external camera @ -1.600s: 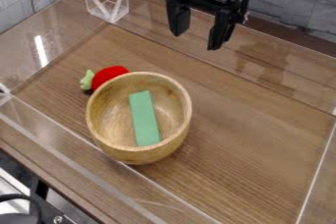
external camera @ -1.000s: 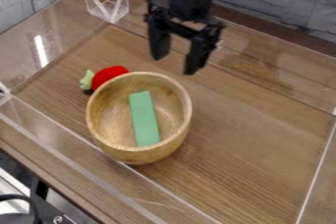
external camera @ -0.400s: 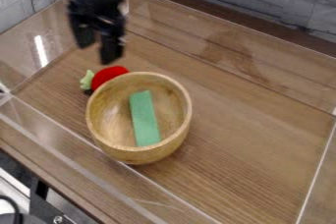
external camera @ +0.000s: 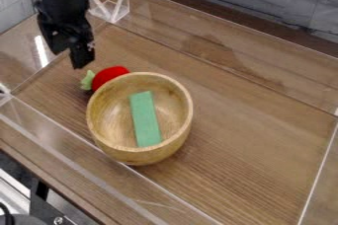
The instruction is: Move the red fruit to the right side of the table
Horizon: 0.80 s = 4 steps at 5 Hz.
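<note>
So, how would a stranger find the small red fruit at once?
Find the round light wooden bowl on the brown wood-grain table. The small round red fruit lies outside, at its far-left rim. Only it is red and round; the flat green block lies inside the bowl.

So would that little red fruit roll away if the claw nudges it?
Probably: the red fruit looks round and smooth. It rests against the wooden bowl, which may block it there. Being small, it's likely light.

My work surface [external camera: 251, 101] is brown wood-grain, fenced by low clear walls [external camera: 172, 204]. A round wooden bowl [external camera: 109, 135] sits on it toward seven o'clock. The red fruit [external camera: 106, 75] lies on the wood at the bowl's eleven o'clock, touching its rim.
</note>
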{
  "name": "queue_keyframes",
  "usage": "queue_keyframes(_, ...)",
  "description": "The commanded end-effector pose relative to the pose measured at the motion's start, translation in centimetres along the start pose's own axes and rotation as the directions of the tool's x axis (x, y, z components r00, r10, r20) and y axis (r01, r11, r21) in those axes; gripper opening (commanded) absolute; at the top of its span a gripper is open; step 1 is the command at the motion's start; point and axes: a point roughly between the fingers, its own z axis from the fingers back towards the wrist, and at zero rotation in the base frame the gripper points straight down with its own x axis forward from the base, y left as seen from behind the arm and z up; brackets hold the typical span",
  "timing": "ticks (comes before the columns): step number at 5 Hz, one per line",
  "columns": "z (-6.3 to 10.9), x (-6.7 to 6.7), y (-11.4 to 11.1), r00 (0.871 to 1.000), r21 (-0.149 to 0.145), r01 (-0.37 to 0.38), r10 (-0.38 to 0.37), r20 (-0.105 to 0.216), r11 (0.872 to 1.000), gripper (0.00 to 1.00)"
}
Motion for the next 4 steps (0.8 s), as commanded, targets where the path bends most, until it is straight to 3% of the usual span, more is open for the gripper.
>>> queue_keyframes(1,-0.9,0.9,0.5,0.999,-0.006,0.001,0.0,0.035,1.0,1.0)
queue_keyframes(3,-2.3,2.0,-0.9,0.999,-0.026,-0.015,0.016,0.033,1.0,1.0)
queue_keyframes(4,-3.1,2.0,0.5,0.999,-0.032,-0.032,0.033,0.031,0.999,1.0)
